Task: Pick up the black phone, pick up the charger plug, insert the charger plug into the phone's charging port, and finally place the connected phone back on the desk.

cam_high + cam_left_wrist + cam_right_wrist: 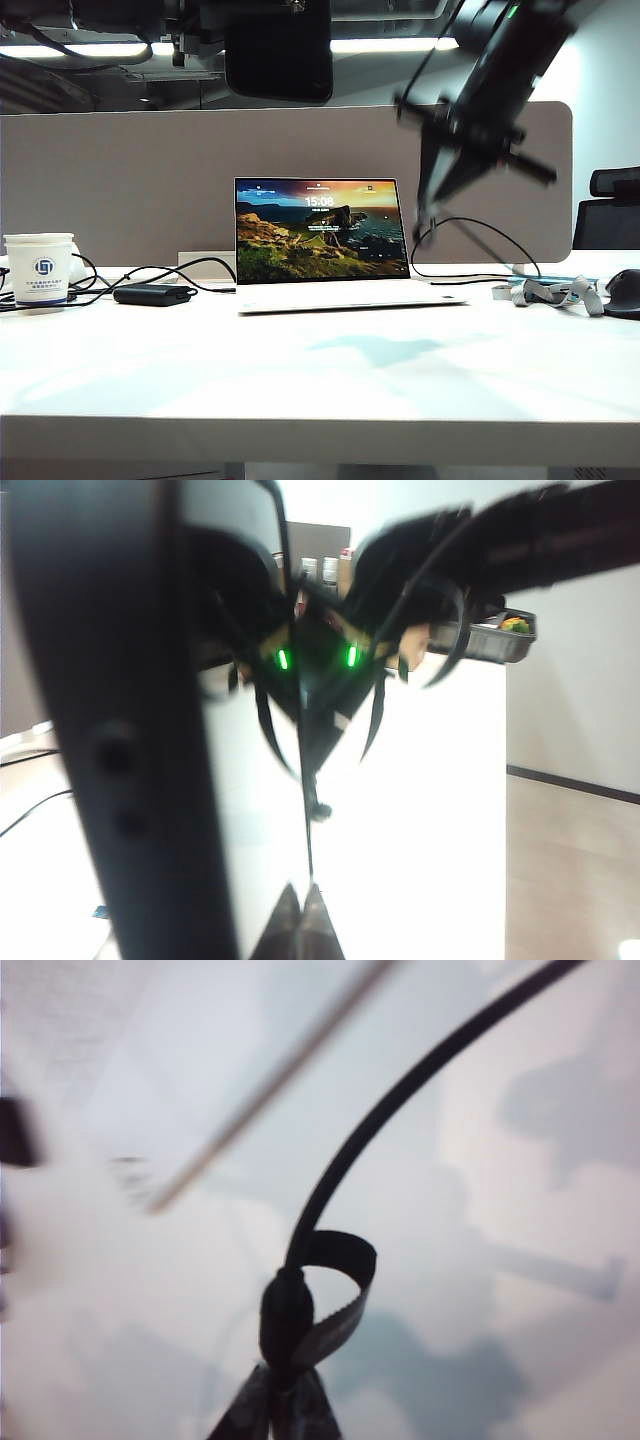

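The left gripper is closed on the edge of the phone, held upright high above the desk. The right gripper, blurred and raised over the laptop, is pinched shut on the plug, its cable trailing down behind. So both pick-ups look done and insertion is in hand; next the plug tip must be brought to the phone's port and lined up squarely, though the port itself cannot be made out here.
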Tool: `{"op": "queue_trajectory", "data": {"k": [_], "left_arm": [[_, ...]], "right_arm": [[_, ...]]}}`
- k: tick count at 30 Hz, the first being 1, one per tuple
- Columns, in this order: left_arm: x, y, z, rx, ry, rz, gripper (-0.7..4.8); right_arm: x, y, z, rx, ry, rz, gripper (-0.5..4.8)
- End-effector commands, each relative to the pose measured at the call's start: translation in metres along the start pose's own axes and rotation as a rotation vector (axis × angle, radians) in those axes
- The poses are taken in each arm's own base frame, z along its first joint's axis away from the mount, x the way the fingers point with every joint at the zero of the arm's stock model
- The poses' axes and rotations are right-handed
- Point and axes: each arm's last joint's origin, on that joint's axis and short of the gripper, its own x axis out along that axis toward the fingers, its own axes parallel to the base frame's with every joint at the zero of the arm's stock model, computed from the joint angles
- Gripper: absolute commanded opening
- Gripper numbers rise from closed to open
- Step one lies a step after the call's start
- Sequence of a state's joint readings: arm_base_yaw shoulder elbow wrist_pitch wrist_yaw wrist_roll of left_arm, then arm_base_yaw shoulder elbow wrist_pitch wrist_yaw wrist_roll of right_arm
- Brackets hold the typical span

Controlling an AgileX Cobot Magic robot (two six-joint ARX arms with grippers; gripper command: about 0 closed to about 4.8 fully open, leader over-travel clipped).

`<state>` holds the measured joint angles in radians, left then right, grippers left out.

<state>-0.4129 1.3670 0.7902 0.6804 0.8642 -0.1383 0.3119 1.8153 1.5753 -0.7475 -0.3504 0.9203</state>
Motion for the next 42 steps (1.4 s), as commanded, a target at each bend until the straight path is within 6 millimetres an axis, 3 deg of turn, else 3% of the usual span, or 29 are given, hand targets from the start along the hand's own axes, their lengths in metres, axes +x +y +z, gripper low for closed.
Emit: {"op": "queue_trajectory", "data": {"k": [1, 5, 11, 20, 30, 42], "left_arm": [[-0.001, -0.002, 0.007, -0.006, -0.027, -0.019, -0.07], [-0.001, -0.002, 0.007, -0.022, -0.027, -0.019, -0.07], [-0.001, -0.002, 0.007, -0.026, -0.027, -0.020, -0.07], [-0.001, -0.002, 0.007, -0.028, -0.027, -0.021, -0.07], [-0.001, -0.002, 0.007, -0.030, -0.027, -0.020, -0.07], [-0.001, -0.003, 0.007, -0.059, -0.018, -0.062, -0.07]], "right_arm": [[-0.038, 0.015, 0.008, -0.141, -0.090, 0.202, -0.06], [-0.072, 0.027, 0.013, -0.279, -0.192, 0.381, -0.06], [-0.097, 0.043, 0.008, -0.399, -0.181, 0.597, -0.06], [-0.097, 0.043, 0.007, -0.358, -0.108, 0.641, 0.04], [-0.099, 0.045, 0.008, -0.479, -0.161, 0.658, 0.07], [-0.119, 0.065, 0.008, -0.872, -0.259, 0.930, -0.01]]}}
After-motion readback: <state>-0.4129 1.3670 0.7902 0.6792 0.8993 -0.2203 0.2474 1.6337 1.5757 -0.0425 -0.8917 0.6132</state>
